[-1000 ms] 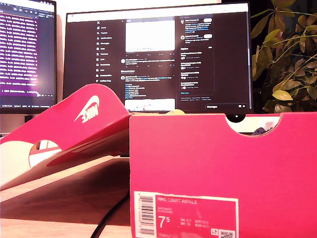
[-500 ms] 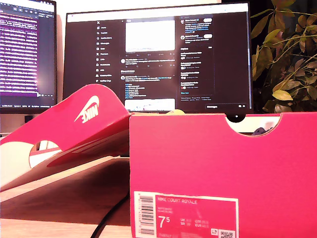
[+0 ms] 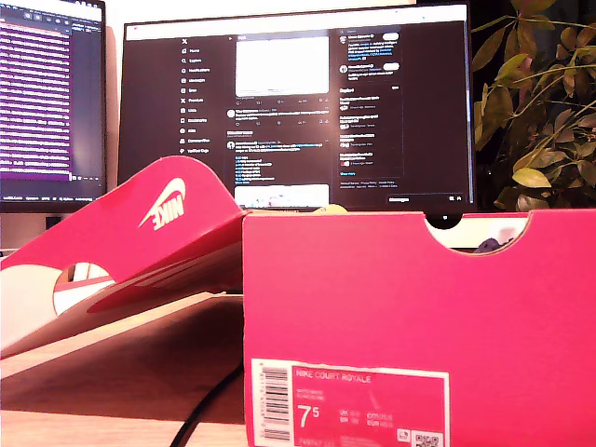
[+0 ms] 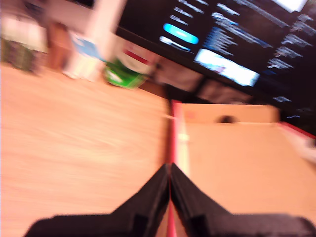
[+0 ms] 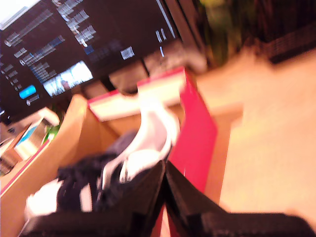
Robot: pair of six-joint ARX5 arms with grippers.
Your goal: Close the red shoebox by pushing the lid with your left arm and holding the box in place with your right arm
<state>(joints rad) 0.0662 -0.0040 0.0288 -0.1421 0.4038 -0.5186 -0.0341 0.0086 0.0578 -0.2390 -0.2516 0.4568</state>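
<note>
Barely anything has shifted since a second ago: the red shoebox (image 3: 419, 326) sits near the camera, its lid (image 3: 140, 247) flung open toward the exterior view's left. My first gripper (image 4: 169, 185) and second gripper (image 5: 164, 177) are both clenched empty. Brace the box wall before pushing. Wooden desk (image 3: 84, 424), monitors (image 3: 298, 102) behind.

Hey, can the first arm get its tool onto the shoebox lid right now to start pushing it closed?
Probably yes. My first tool hangs shut right over the open lid's red edge, with nothing visible between them. The wrist view is blurred, so whether they touch is unclear.
</note>
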